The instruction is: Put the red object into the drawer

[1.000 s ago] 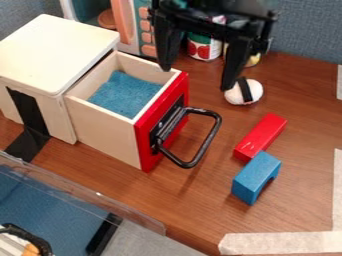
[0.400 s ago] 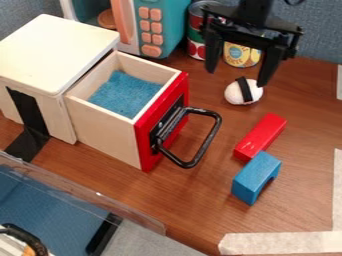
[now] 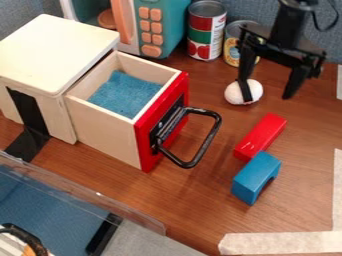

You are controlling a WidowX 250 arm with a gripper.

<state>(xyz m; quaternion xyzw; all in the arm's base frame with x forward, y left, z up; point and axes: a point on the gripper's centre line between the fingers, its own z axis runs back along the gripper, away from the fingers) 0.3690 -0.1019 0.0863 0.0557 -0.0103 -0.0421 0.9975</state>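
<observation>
My gripper (image 3: 267, 95) hangs open at the upper right, its fingers apart with nothing held. One finger overlaps the white sushi-like toy in the view; whether they touch I cannot tell. The red block (image 3: 260, 136) lies on the table below the gripper in the view, its lower end against or very near the blue block. At the left, the wooden drawer (image 3: 103, 133) with a red front and black handle stands pulled out from its white-topped cabinet, a blue cloth lining its bottom.
A blue arch block (image 3: 256, 177) sits by the red one. The white toy (image 3: 234, 93) with a black band lies behind them. Two cans (image 3: 206, 31) and a toy microwave (image 3: 163, 25) stand at the back. A clear plastic edge (image 3: 87, 192) crosses the lower left.
The gripper has moved to the right and somewhat lower in the view, away from above the drawer's side. Blocks and drawer have stayed put.
</observation>
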